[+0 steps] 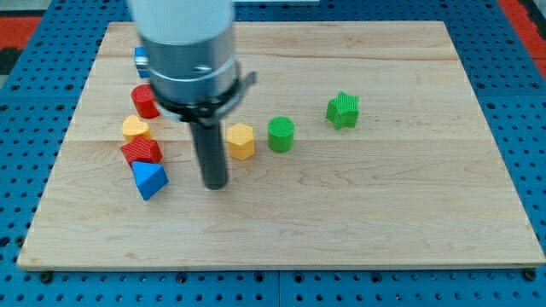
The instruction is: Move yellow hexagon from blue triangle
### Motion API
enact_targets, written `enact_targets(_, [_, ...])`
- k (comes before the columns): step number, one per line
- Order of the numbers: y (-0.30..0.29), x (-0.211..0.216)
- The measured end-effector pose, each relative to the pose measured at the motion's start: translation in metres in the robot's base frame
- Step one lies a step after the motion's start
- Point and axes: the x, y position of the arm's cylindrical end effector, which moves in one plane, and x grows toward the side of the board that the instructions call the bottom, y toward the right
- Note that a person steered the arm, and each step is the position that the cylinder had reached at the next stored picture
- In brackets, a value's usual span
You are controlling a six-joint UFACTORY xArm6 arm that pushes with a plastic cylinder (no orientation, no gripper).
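The yellow hexagon (241, 141) stands near the board's middle, right of my rod. The blue triangle (149, 180) lies at the view's lower left. My tip (215, 185) is moving over the board between them, right of the blue triangle and below-left of the yellow hexagon, touching neither.
A red block (142, 153) sits just above the blue triangle, with a yellow block (135, 129) and a red cylinder (145, 101) above it. A blue block (141, 61) is partly hidden behind the arm. A green cylinder (281, 134) and a green star (343, 110) lie to the right.
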Motion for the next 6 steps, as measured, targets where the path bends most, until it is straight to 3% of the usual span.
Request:
enact_targets(2, [-0.028, -0.094])
enact_targets(4, [0.020, -0.098])
enact_targets(6, [0.030, -0.061])
